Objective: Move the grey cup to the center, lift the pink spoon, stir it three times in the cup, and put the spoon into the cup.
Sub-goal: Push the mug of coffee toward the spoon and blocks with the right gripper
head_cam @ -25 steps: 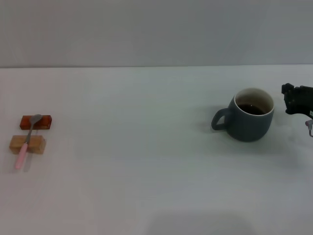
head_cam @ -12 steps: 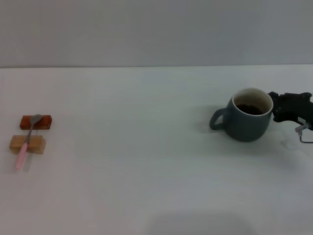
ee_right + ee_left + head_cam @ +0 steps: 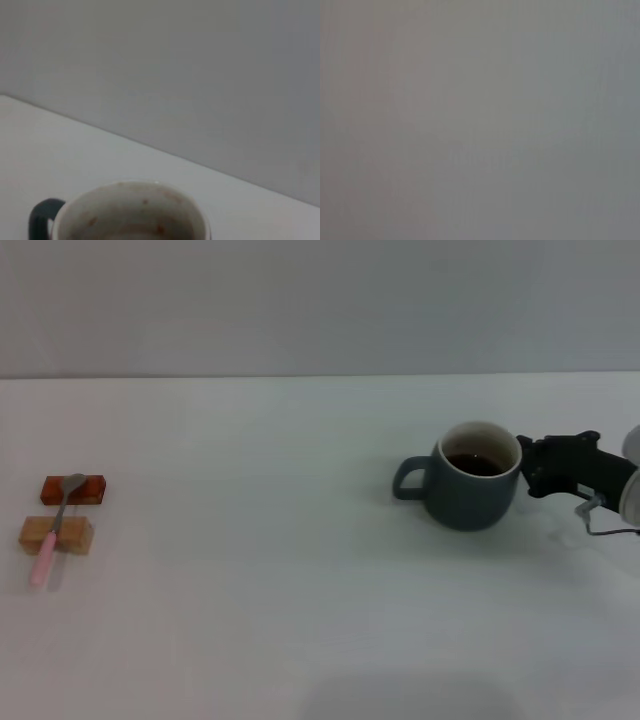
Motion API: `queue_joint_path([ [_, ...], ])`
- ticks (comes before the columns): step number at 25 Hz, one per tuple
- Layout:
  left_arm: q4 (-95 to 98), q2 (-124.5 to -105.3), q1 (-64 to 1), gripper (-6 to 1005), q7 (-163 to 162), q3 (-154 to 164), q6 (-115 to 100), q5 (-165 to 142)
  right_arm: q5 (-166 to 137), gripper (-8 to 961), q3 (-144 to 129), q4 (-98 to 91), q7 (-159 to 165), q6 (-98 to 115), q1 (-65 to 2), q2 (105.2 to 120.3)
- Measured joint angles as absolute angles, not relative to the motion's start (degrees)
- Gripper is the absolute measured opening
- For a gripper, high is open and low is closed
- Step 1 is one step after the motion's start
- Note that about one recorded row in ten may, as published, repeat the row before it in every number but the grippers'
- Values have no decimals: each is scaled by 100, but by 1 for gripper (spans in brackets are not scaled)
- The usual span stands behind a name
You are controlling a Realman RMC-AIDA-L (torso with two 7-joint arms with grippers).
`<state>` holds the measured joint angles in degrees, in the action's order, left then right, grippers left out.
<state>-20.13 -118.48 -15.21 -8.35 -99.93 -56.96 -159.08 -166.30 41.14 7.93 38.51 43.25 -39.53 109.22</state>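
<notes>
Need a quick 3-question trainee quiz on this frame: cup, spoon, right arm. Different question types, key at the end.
1. True or false: the pink spoon lies across the two small blocks at the table's left side.
2. Multiple choice: the handle of the grey cup points toward A) the robot's right, B) the robot's left, C) straight at the camera.
3. Short answer: which gripper is at the cup, and on which side of it?

Key
1. True.
2. B.
3. The right gripper, against the cup's right side, opposite the handle; the head view does not show whether it is open or shut. The left gripper is out of view.
</notes>
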Motion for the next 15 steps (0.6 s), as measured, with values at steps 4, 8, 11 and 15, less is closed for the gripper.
queue_joint_path([
  [4, -2010, -11847, -1519, 832, -874, -9985, -5699, -15908, -16713, 35, 4011, 858, 3996, 4340, -4017, 10923],
  [8, -1999, -11847, -1521, 832, -891, -9975, -5702, -15908, -16717, 35, 4003, 898, 4002, 4360, -4049, 10941],
  [11, -1999, -11847, -1521, 832, -893, -9969, -5703, -15909, -16717, 36, 4002, 906, 4003, 4388, -4087, 11009],
  [15, -1995, -11848, -1521, 832, -901, -9944, -5705, -15908, -16717, 36, 4015, 903, 4005, 4388, -4169, 11136],
])
